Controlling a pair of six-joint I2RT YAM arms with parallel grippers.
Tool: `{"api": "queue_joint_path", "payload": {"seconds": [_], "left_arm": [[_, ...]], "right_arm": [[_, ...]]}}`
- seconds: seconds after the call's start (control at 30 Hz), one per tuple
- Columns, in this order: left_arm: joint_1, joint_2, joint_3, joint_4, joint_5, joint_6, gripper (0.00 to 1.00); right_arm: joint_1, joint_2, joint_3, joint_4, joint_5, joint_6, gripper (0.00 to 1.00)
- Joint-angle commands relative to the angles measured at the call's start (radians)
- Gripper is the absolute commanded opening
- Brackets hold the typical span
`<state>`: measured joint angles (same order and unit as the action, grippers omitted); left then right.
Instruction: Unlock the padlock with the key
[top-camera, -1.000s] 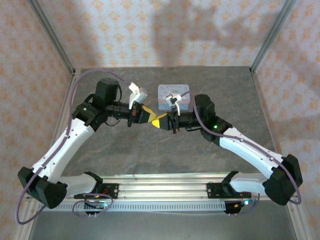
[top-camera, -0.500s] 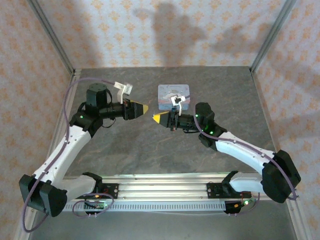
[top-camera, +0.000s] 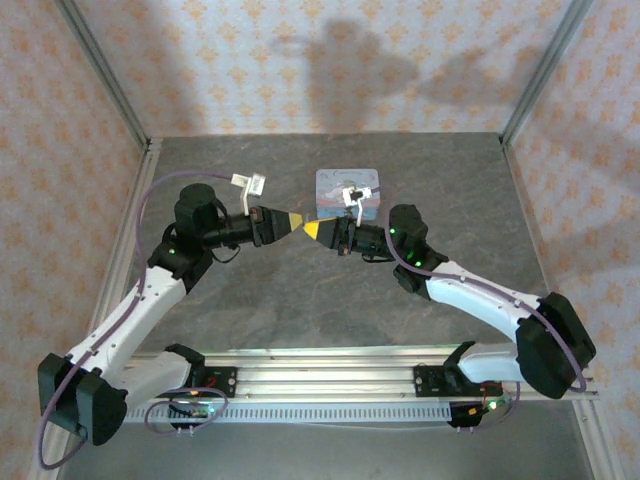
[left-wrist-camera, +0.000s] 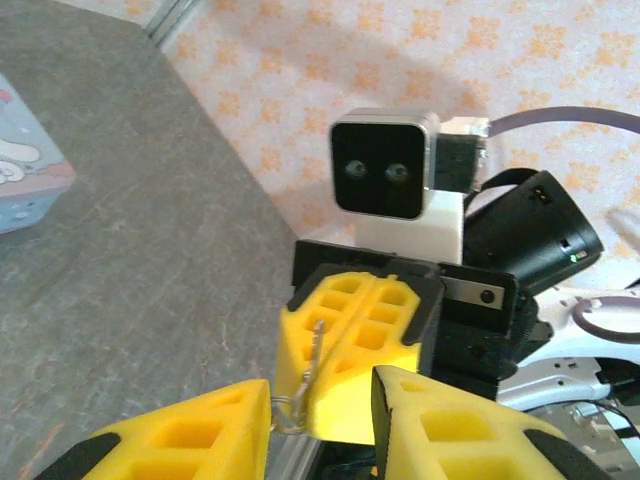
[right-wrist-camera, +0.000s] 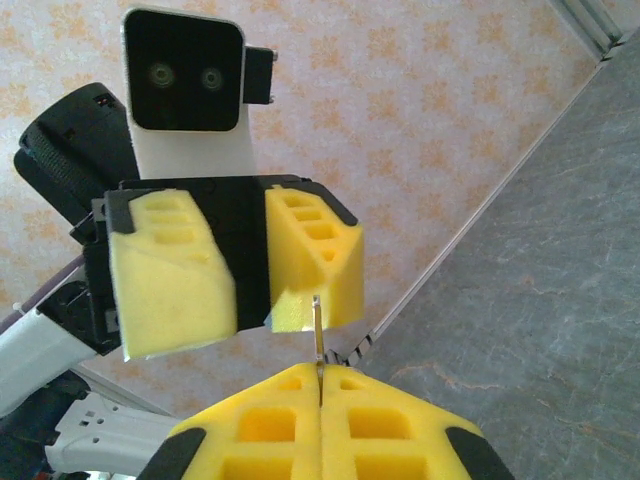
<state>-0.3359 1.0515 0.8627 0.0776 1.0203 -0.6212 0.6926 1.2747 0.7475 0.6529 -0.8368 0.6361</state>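
Observation:
Above the middle of the table my two grippers meet tip to tip. My right gripper (top-camera: 311, 231) (right-wrist-camera: 320, 372) is shut on the key (right-wrist-camera: 318, 335), a thin metal blade sticking out past its yellow pads. In the left wrist view the key (left-wrist-camera: 315, 345) and its wire ring (left-wrist-camera: 285, 415) lie along the right gripper (left-wrist-camera: 345, 350). My left gripper (top-camera: 293, 222) (left-wrist-camera: 322, 392) is open, its jaws on either side of the right gripper's tip, with the ring against its left finger (left-wrist-camera: 200, 435). The right wrist view faces the left gripper (right-wrist-camera: 250, 325). The padlock is hidden.
A pale-blue tin with a cartoon lid (top-camera: 345, 185) (left-wrist-camera: 25, 160) lies on the grey table (top-camera: 330, 300) just behind the right gripper. Patterned walls and metal frame posts (top-camera: 105, 85) close in the back and sides.
The grippers parted and then met again a little further back. My left gripper, shut a second ago, now stands open round the right gripper's tip. The right gripper stayed shut on the key.

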Motion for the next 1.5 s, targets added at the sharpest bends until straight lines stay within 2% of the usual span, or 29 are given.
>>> {"api": "queue_joint_path", "payload": {"seconds": [0.0,0.3,0.53,0.8,1.03,1.13,1.47], "left_arm": [[-0.024,0.003,0.013,0.054,0.019,-0.009,0.31],[-0.025,0.005,0.01,-0.006,-0.048,0.008,0.29],[-0.022,0.007,0.015,-0.036,-0.089,0.011,0.32],[-0.022,0.026,0.002,0.026,-0.044,-0.028,0.3],[-0.025,0.037,-0.011,0.091,-0.019,-0.061,0.15],[-0.029,0.035,-0.008,0.096,-0.004,-0.06,0.12],[-0.032,0.031,-0.03,0.079,0.012,-0.04,0.15]], "right_arm": [[-0.004,-0.006,0.006,0.07,-0.018,0.007,0.0],[-0.004,-0.032,-0.006,0.045,-0.008,-0.012,0.0],[-0.004,-0.036,-0.009,0.041,-0.005,-0.016,0.0],[-0.004,-0.026,-0.001,0.06,-0.014,-0.007,0.0],[-0.004,-0.005,0.008,0.085,-0.021,0.01,0.0],[-0.004,0.003,0.013,0.085,-0.023,0.011,0.0],[-0.004,0.031,0.016,0.128,-0.014,0.042,0.0]]}}
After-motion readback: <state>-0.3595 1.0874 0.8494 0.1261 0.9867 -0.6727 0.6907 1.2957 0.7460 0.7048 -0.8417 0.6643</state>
